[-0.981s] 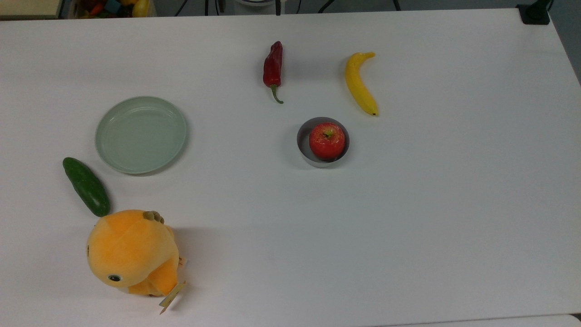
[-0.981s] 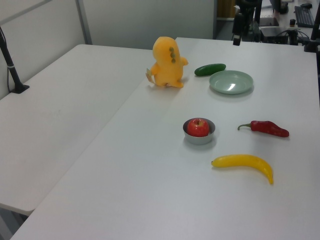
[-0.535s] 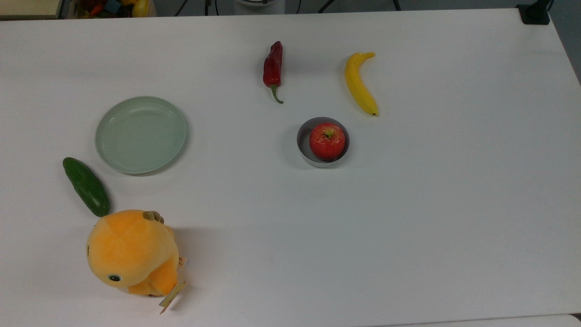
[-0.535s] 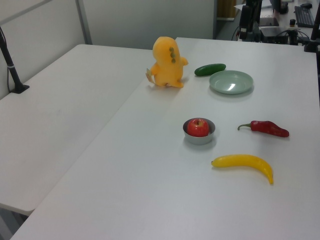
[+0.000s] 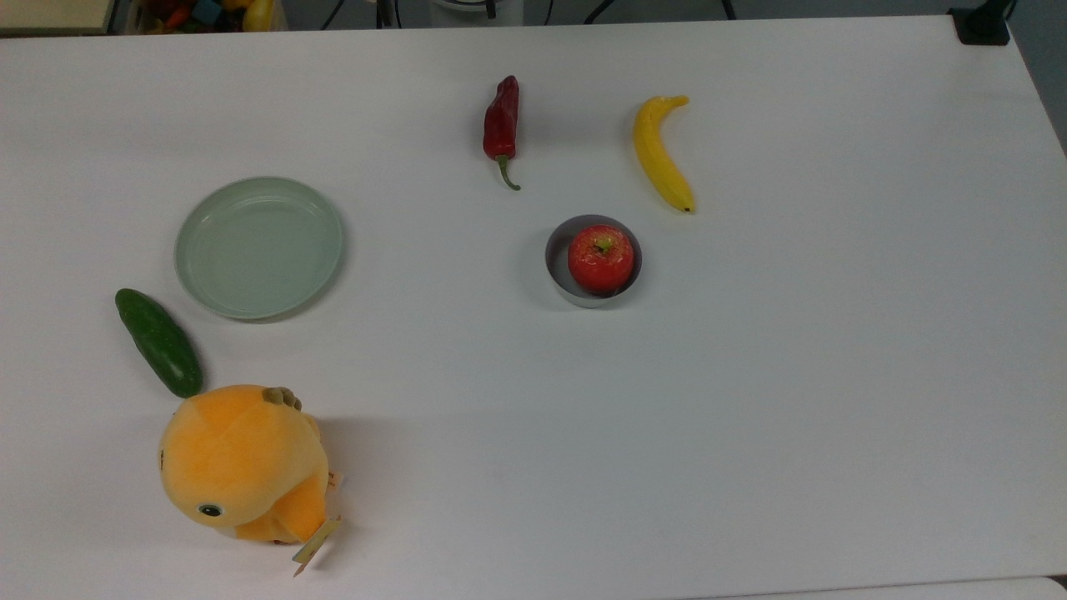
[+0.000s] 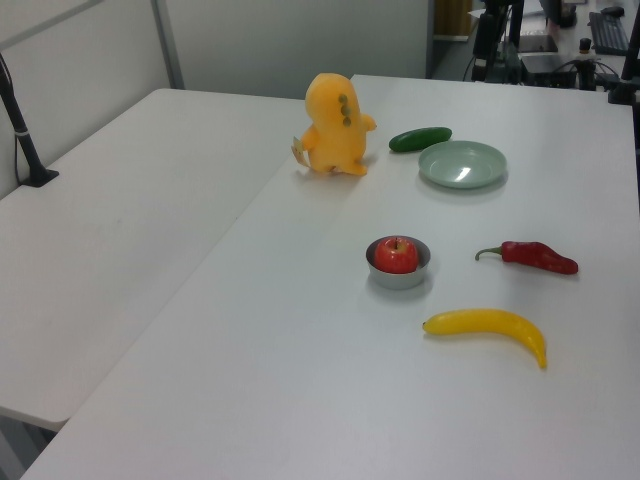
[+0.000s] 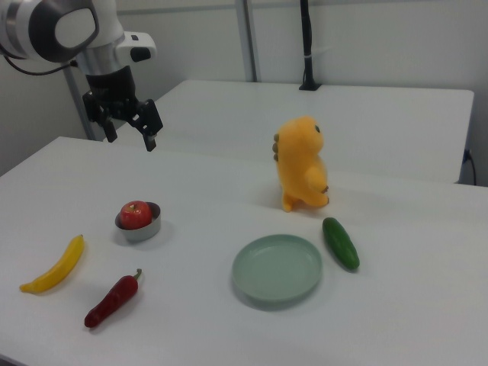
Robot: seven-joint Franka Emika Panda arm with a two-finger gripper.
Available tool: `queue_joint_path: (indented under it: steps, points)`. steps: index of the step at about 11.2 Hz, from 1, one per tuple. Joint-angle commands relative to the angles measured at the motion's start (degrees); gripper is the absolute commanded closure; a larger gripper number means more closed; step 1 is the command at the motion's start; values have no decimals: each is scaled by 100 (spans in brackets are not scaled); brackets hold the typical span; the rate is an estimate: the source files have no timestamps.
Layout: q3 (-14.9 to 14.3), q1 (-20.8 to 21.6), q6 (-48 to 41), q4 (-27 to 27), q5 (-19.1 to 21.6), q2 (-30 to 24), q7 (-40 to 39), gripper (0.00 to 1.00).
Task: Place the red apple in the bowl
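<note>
The white table (image 5: 750,400) carries the stuffed toy (image 7: 302,163), pale green plate (image 5: 258,247), banana (image 5: 660,152) and chili pepper (image 5: 501,121), all undisturbed over the last second. My gripper (image 7: 130,126) hangs high above the table at the right view's far left, fingers spread apart, holding nothing. The bowl (image 5: 557,267) holds the red apple (image 5: 600,258), unmoved since a second ago. I judge placement complete; nothing remains to be done.
</note>
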Motion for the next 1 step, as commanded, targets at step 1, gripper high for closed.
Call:
queue_joint_path:
  steps: [1]
  points:
    - [8, 14, -11, -8, 94, 4, -164, 0]
